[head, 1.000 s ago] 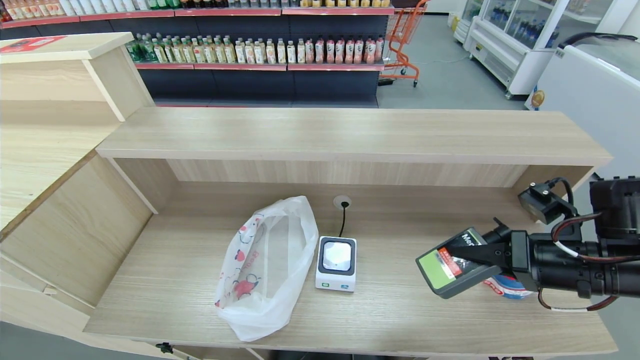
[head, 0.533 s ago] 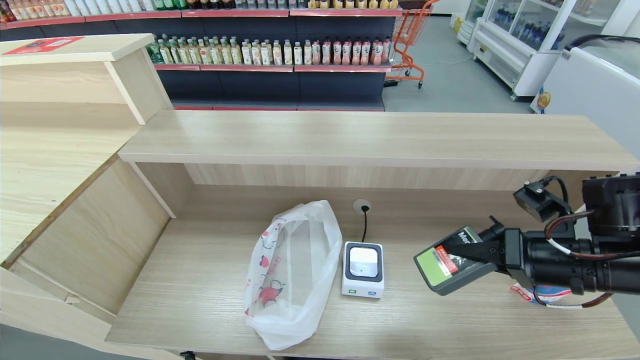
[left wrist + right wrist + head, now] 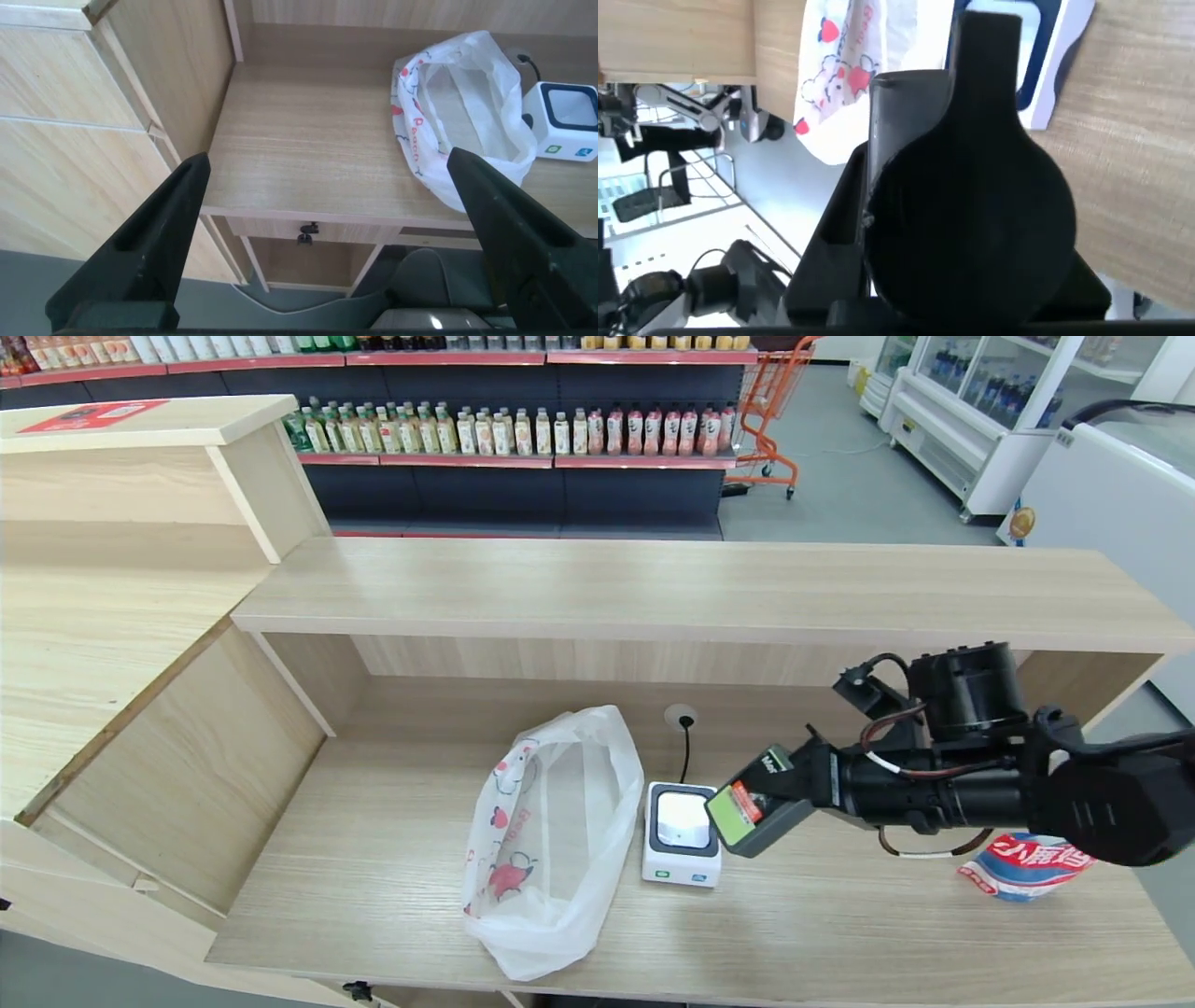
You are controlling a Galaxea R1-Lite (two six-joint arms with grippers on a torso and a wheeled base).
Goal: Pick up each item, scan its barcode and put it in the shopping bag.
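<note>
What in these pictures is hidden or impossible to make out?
- Head view: the box in the right gripper turns its far sides, and any barcode there, away.
- Head view: the box covers a corner of the scanner.
- Head view: the right arm hides part of the packet.
- Left wrist view: the picture's edge cuts off the scanner.
- Right wrist view: the gripper and box block much of the scanner and shopping bag.

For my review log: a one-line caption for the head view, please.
Right pincer holds a dark, green-faced box close by the scanner; shopping bag lies open alongside.
</note>
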